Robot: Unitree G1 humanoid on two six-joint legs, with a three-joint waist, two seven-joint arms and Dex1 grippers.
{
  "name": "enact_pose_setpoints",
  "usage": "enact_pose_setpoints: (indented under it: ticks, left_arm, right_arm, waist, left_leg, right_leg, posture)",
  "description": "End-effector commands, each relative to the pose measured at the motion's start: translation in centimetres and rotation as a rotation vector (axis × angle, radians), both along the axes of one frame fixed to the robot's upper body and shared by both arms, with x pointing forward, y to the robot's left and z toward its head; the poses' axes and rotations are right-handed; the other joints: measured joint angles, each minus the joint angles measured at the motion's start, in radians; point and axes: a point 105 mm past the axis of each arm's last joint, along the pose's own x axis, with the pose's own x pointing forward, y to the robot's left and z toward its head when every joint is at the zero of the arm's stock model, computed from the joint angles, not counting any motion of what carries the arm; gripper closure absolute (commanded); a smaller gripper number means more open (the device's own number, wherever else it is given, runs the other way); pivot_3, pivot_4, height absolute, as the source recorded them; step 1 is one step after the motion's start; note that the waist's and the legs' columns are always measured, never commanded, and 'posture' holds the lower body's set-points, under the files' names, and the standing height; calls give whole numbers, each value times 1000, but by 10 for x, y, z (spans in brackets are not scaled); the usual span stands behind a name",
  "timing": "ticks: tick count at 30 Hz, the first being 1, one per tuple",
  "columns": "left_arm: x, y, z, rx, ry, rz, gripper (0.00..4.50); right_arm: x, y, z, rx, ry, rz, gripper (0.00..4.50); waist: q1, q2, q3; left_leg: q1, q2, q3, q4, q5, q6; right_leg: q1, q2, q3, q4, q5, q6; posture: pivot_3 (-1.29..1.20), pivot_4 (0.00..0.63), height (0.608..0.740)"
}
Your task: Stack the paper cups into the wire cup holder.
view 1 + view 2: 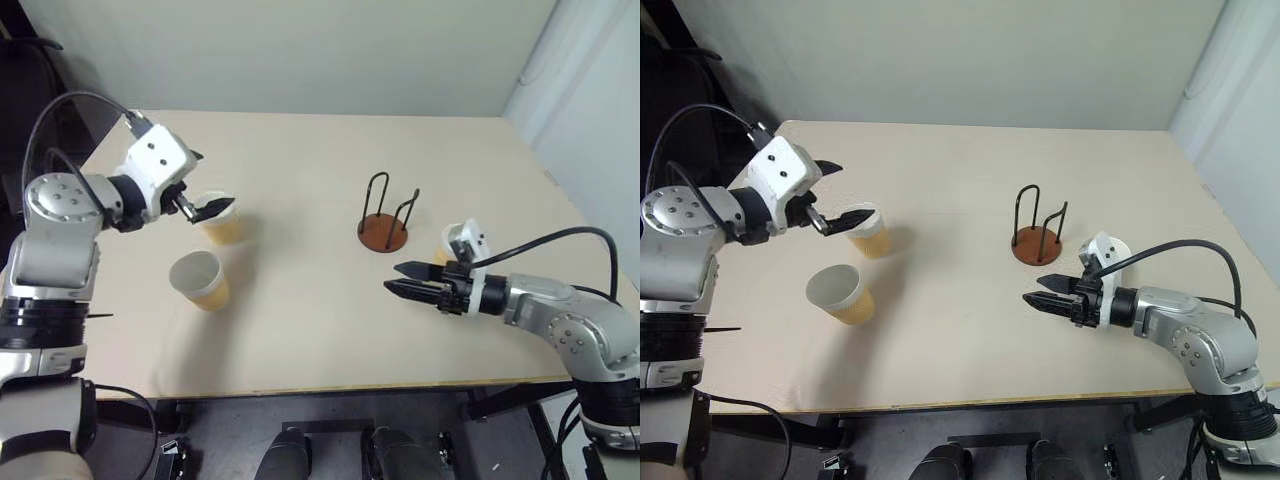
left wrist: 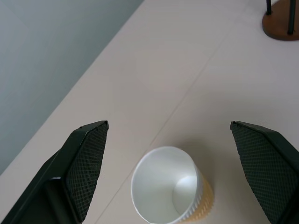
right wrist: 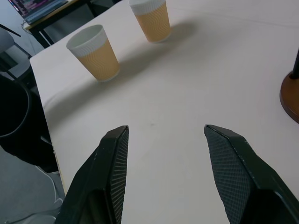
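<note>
We see the left gripper [image 2: 168, 172] spread wide above 1 paper cup [image 1: 221, 222], holding nothing. The right gripper [image 3: 166, 163] is parted, empty, over bare table [image 1: 300, 300]. Another cup [image 1: 200, 280] stands nearby; the wire cup holder [image 1: 384, 218] is empty.

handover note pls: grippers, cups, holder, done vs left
Left gripper: open, fingers well above the far-left paper cup, not closed on it.
Right gripper: open, empty, hovering over bare table in front of the wire cup holder.
Second cup: upright, nearer the front edge on the left.
Third cup: right of the holder, partly hidden behind the right wrist.
Done: nothing stacked, holder empty.
Left: all three cups.
</note>
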Motion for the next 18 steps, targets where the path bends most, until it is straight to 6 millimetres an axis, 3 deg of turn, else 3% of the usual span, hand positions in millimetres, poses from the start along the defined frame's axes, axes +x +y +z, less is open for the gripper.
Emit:
enact_pose_setpoints:
  ticks: [1,6,18]
  left_arm:
    - [-6,-13,20,-43,-51,-64,29]
    - [-10,-32,15,-92,0,-183,29]
    - [25,-49,20,-136,-117,-142,29]
  right_arm:
    - [-4,-1,6,6,-39,-8,1928]
    - [-10,-13,5,-19,-38,-49,1928]
    - [-5,-31,9,-55,-56,-138,1928]
  waist:
    - [0,0,0]
    - [-1,0,0]
    - [2,0,0]
  left_leg:
    - [0,0,0,0,0,0]
    - [-1,0,0,0,0,0]
    - [-1,0,0,1,1,0]
  right_leg:
    - [0,0,0,0,0,0]
    - [0,0,0,-1,0,0]
    - [1,0,0,-3,5,5]
  posture:
    - [0,150,740]
    - [0,150,740]
    - [0,150,740]
